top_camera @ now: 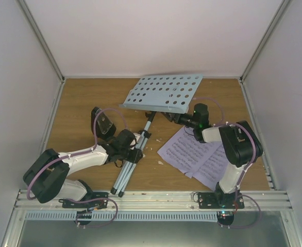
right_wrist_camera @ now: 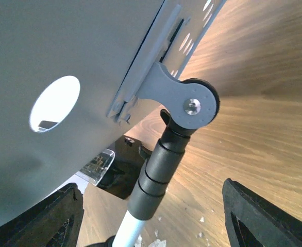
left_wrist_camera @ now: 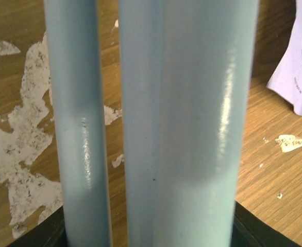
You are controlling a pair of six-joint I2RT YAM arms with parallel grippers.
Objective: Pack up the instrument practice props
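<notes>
Wood-grain table [top_camera: 79, 103] seen from above, enclosed by pale walls. At lower left, the left gripper [top_camera: 132, 153] is closed around the folded legs of a light blue music stand [top_camera: 124, 177], which lies flat on the wood. In the left wrist view its black fingers [left_wrist_camera: 35, 237] sit against both sides of the bundled tubes. Just above that gripper, left of centre, a small black metronome [top_camera: 103, 123] with a clear cover rests on the table. The stand's pole runs up and to the right, ending at its hole-dotted desk [top_camera: 164, 91] at upper centre. Under the desk's lower edge, the right gripper [top_camera: 175, 118] has its fingers [right_wrist_camera: 58, 218] spread wide to the right of the pole below the hinge, holding nothing. Lilac sheet-music pages [top_camera: 189, 149] lie fanned at centre right, partly under the right arm [top_camera: 238, 144].
</notes>
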